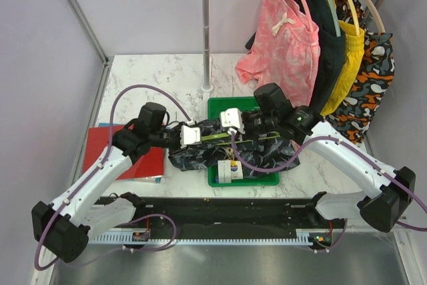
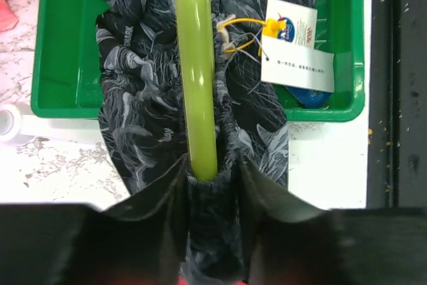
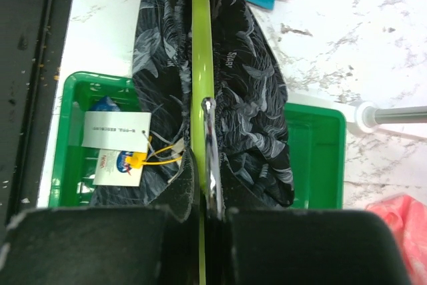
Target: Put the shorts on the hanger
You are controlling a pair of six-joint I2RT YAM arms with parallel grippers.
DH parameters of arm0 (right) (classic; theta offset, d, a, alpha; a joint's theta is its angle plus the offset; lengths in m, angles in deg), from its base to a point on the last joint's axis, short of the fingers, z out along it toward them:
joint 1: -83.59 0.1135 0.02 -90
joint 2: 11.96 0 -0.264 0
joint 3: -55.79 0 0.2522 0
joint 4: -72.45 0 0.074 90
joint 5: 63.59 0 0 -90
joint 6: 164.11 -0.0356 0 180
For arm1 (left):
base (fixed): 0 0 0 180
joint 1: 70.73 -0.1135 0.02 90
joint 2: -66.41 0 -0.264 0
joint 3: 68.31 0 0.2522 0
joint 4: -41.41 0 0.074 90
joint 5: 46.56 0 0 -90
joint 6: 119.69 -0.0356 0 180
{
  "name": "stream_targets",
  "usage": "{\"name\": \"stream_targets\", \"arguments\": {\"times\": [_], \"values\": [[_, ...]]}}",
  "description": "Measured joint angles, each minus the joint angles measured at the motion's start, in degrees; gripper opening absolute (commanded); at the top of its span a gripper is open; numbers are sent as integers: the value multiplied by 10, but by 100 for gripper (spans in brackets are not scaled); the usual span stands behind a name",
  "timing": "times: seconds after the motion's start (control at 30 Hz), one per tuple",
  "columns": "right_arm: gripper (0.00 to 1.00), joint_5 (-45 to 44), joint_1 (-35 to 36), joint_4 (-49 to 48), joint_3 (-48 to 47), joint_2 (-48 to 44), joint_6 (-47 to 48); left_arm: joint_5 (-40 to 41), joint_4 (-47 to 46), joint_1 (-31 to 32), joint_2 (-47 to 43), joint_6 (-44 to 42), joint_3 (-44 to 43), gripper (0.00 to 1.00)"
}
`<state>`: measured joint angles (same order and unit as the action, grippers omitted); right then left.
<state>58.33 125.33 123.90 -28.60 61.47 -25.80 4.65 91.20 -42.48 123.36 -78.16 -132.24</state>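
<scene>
Judging the dark navy streak-printed fabric shorts (image 2: 133, 98) light, limp and slippery, I am treating the thin lime-green plastic hanger (image 2: 197, 65) as the stiff part worth holding, near its left end and at its middle by the hook. The shorts are draping over the hanger above the green plastic tray (image 2: 60, 65), at six o'clock from the white rail post (image 1: 207, 31), with the paper tags (image 2: 297, 45) dangling. My left gripper (image 2: 203, 181) is sitting at nine o'clock, fingers pinching the bar with cloth bunched between. My right gripper (image 3: 205, 208) is sitting at three o'clock, fingers pressing together on the bar.
</scene>
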Motion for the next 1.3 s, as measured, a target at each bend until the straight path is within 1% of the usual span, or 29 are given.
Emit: {"name": "stream_targets", "arguments": {"times": [0.03,0.07,0.1,0.13,0.17,0.2,0.23,0.27,0.3,0.33,0.4,0.47,0.57,0.6,0.7,0.77,0.8,0.87,0.93,1.0,1.13,1.23,1.3], "values": [[0,5,0,5,0,0,-1,13,-8,13,9,-4,4,3],[0,8,0,9,0,0,-2,19,-14,17,12,3,6,2],[3,5,0,13,0,0,-3,28,-20,20,14,10,7,2],[9,4,0,13,0,0,-8,33,-26,21,15,16,8,2],[20,2,-1,10,0,-1,-13,40,-34,22,15,23,8,2],[52,2,-3,7,0,-3,-18,44,-40,24,15,30,8,2],[67,0,-5,5,0,-5,-28,46,-45,24,16,37,8,2],[76,-4,-7,2,0,-10,-42,47,-50,23,16,48,7,2],[83,-8,-9,-5,0,-14,-54,47,-51,19,18,60,7,2],[86,-14,-13,-15,0,-21,-67,48,-50,14,20,71,7,2],[89,-28,-30,-27,-3,-39,-97,51,-50,-10,33,103,4,2],[90,-39,-61,-35,-12,-57,-124,56,-50,-33,48,135,-1,2],[84,-55,-105,-39,-21,-92,-149,60,-52,-51,63,179,-7,2],[79,-62,-113,-36,-22,-107,-152,60,-52,-52,66,193,-9,2],[70,-69,-113,-17,-21,-151,-150,55,-53,-62,84,244,-20,2],[66,-73,-111,-5,-2,-181,-144,52,-55,-73,98,276,-27,2],[63,-77,-111,1,10,-190,-142,50,-60,-77,104,292,-28,2],[58,-95,-111,9,58,-207,-127,46,-66,-84,115,322,-30,2],[66,-117,-109,4,107,-203,-116,41,-68,-87,120,339,-30,2],[73,-158,-100,-34,177,-193,-108,35,-71,-87,126,357,-31,2],[77,-239,-55,-117,302,-164,-89,21,-71,-90,142,378,-39,2],[80,-284,-13,-181,342,-143,-81,12,-71,-93,154,389,-44,2],[82,-314,15,-240,359,-117,-73,9,-71,-95,160,397,-45,2]]}}
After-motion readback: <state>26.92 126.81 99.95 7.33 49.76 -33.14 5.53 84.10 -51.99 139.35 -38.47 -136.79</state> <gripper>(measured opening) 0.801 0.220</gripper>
